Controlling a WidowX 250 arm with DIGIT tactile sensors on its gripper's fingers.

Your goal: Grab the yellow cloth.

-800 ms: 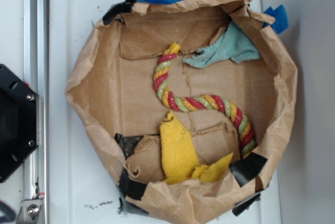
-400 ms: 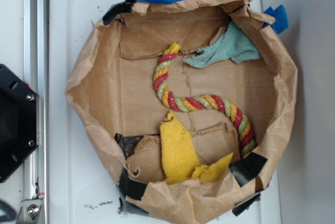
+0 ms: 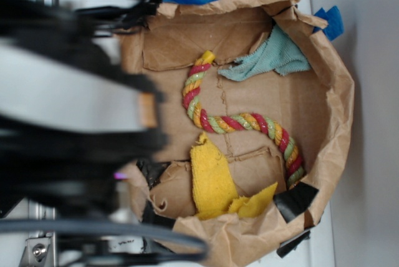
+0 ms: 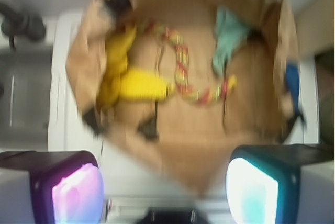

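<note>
Exterior: lying in the lower middle of the frame inside the brown paper basin, the yellow cloth, below the twisted rope; blurring across the left, the arm. Wrist: sitting at left centre, the yellow cloth; framing the bottom corners, the gripper, fingers spread wide, grasping nothing.

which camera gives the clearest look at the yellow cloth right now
The exterior view: the yellow cloth is sharp there, its terry texture visible, lying against the paper tub's near wall. In the wrist view it is only a motion-blurred yellow patch.

Crumpled yellow cloth against near wall
</note>
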